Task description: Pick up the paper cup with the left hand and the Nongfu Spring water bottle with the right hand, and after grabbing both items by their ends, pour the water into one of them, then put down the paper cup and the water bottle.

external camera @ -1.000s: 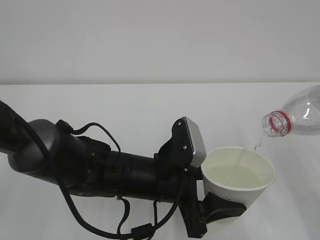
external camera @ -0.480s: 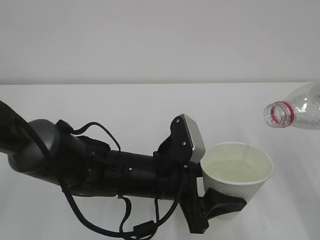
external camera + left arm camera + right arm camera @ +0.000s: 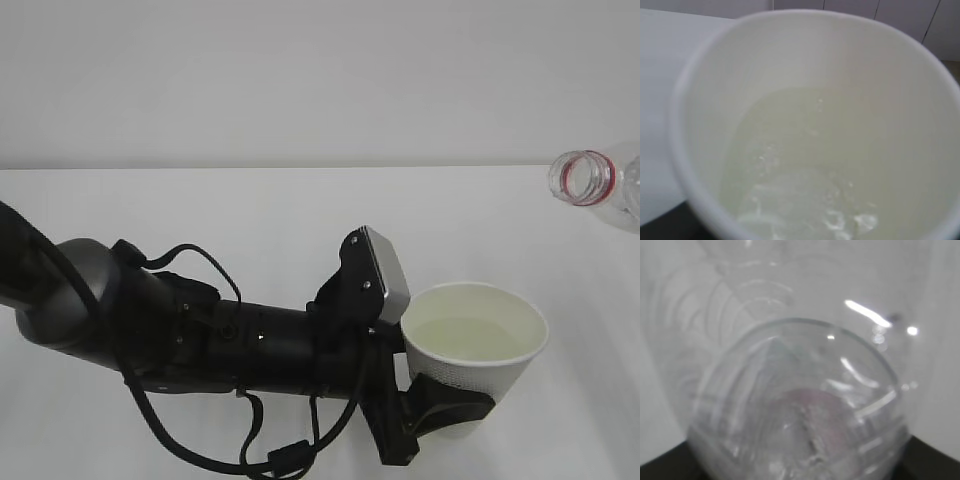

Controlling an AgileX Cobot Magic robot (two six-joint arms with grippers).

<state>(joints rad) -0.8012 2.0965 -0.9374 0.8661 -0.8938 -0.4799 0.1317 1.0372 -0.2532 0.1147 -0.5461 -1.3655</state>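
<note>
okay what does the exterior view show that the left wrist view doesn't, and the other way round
Exterior view only: the left arm, its end effector clamping the paper cup from outside, and the open-mouthed water bottle up at the right edge, clear of the cup. Left wrist view only: a close look down inside the cup, with small bubbles on the water. Both show the cup's rim and pale water inside.

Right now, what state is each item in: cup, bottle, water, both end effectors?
paper cup: upright, partly filled, held above the table.
water: pooled in the cup; no stream falling.
Nongfu Spring water bottle: uncapped, tilted, mouth up and to the right of the cup.
left end effector: closed on the cup's lower part.
right end effector: off-frame in the exterior view; the bottle's base fills its wrist view.
</note>
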